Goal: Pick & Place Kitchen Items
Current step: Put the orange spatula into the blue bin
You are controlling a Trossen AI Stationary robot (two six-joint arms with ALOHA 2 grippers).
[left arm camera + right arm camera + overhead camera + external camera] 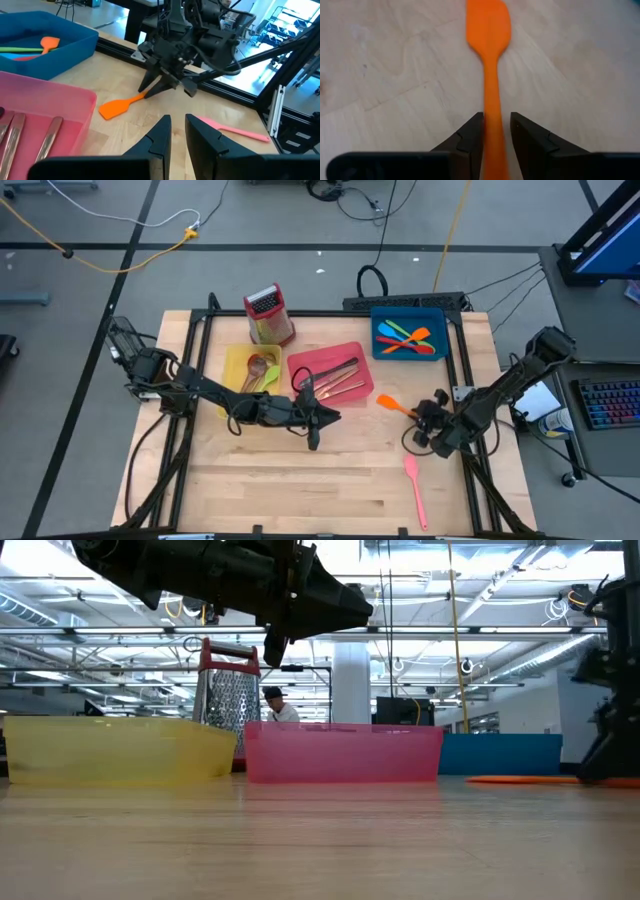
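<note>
From above, the orange spatula [392, 405] lies flat on the bare wood of the bench [300, 490], near its right edge and just beside the pink tray [300, 363]; its blade points toward that tray and its slim handle runs under the right pincer [424, 417], which sits low over it. A pink spatula [414, 490] lies alone closer to the front right corner. Three trays stand along the far side: a yellow tray [232, 365] with a few wooden and green pieces, the pink one with three or four metal and copper-coloured pieces, and a blue tray [440, 330] with orange, green and red utensils, too tangled to count surely. One red-topped grater [268, 315] stands upright behind the yellow tray. The left pincer [318, 420] hangs over the middle of the bench, in front of the pink tray.

At bench height the three trays stand in a row, the grater behind them; the orange spatula shows as a thin strip by the right edge. A person shows far off in the room.

From the left wrist, the left pincer's fingers [155, 140] stand a narrow gap apart, holding nothing.

From the right wrist, the right pincer's fingers [470, 135] flank the orange handle on both sides, close against it; I cannot tell whether they actually press it
</note>
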